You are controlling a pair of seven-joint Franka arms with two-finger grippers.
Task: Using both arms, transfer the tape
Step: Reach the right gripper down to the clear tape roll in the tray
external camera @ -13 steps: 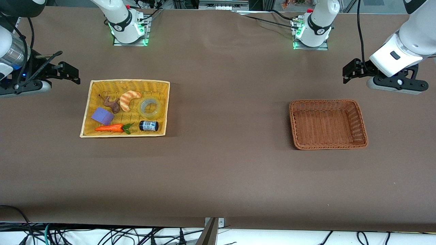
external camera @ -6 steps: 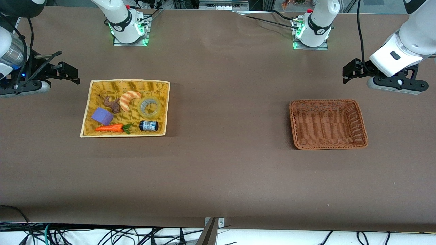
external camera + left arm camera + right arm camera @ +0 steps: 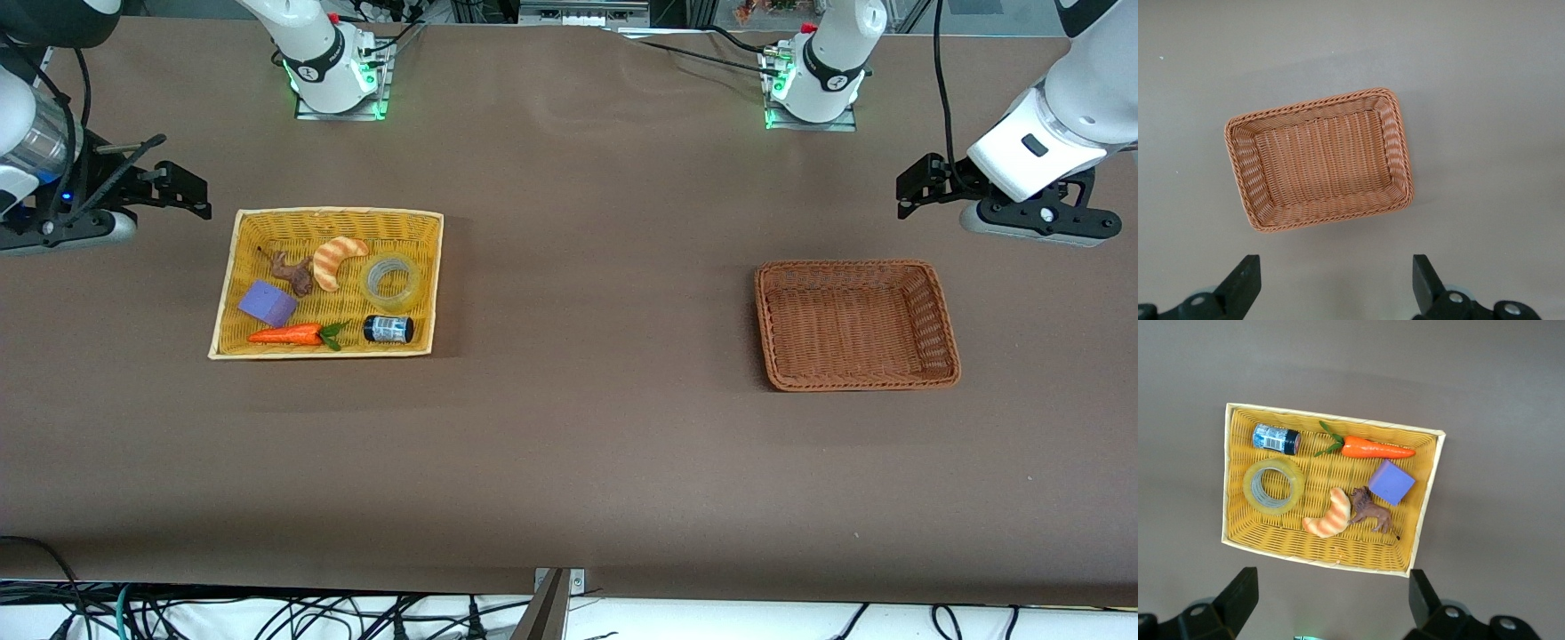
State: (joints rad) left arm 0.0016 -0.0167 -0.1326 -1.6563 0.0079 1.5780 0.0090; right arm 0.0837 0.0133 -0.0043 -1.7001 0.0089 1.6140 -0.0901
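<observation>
The tape (image 3: 392, 278), a translucent yellowish ring, lies flat in the yellow wicker basket (image 3: 338, 213), next to the croissant. It also shows in the right wrist view (image 3: 1274, 486). My right gripper (image 3: 182, 194) is open and empty, up over the bare table beside the yellow basket, toward the right arm's end; its black fingers (image 3: 1238, 593) frame bare table below the basket rim (image 3: 1331, 419). My left gripper (image 3: 916, 188) is open and empty, over the table beside the brown wicker basket (image 3: 845, 264), which is empty (image 3: 1311, 105).
The yellow basket also holds a croissant (image 3: 338, 260), a brown animal toy (image 3: 292, 272), a purple block (image 3: 267, 303), a carrot (image 3: 289, 335) and a small dark jar with a blue label (image 3: 388, 329), which lies just nearer the camera than the tape.
Both arms have shifted only very slightly. Nothing on the table has moved.
</observation>
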